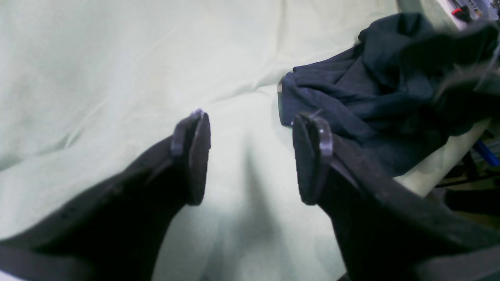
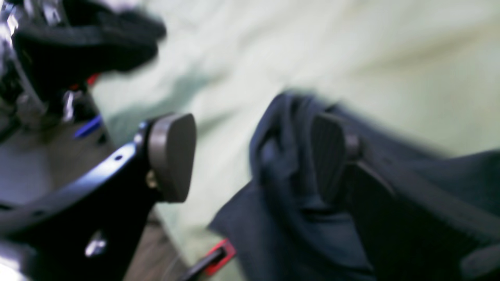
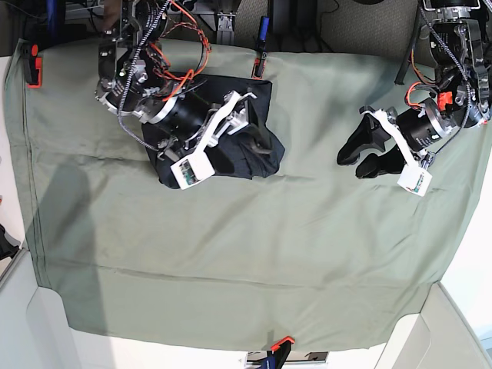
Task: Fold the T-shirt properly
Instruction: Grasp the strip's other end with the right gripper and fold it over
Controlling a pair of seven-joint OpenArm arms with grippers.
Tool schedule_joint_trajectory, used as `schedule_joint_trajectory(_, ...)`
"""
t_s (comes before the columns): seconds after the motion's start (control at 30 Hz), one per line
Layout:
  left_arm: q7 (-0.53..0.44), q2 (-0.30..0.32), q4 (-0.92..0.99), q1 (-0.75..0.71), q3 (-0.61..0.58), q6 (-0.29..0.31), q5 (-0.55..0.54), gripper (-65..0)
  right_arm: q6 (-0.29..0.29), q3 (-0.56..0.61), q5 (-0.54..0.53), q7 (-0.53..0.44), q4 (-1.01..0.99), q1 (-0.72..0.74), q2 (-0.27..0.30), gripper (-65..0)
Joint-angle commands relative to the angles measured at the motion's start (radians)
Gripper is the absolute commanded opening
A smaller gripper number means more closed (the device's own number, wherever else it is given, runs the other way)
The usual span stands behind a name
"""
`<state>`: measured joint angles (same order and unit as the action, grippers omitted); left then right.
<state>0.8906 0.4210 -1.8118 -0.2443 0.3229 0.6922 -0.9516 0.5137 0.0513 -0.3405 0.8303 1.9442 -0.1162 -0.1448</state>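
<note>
Your shirt (image 3: 231,134) is a crumpled heap on the green cloth (image 3: 231,254).
Left gripper (image 1: 250,156) half open, empty; right gripper (image 2: 250,156) gapes too, one finger (image 2: 328,156) against fabric.

I saw the T-shirt (image 3: 231,146) as plain dark charcoal, bluish up close under my right claw (image 2: 250,156). The cloth (image 3: 246,254) over the counter was pale sage-green, and my left claw (image 1: 250,156) was matte black.

Both arms (image 3: 165,108) are black with white camera boxes (image 3: 190,169), messy red-orange cables (image 3: 181,42), and flat dark rubbery pads (image 2: 172,156).
</note>
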Motion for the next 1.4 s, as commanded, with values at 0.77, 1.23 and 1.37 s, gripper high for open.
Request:
schedule_joint_trajectory(0.77, -0.018, 0.014, -0.014, -0.044, 0.006, 0.006, -0.061, -28.9, -0.063, -0.195, -0.013, -0.034, -0.09, 0.041, 0.117, -65.0)
schedule_joint_trajectory(1.23, -0.018, 0.014, -0.015, -0.044, 0.045, 0.006, -0.063, -28.9, 0.053, -0.018, -0.287, 0.091, 0.067, -0.082, 0.117, -65.0)
schedule_joint_trajectory(1.37, -0.016, 0.014, -0.015, -0.044, 0.082, 0.006, -0.087, -28.9, 0.052, 0.099, -0.243, 0.09, 0.121, -0.148, 0.127, -65.0)
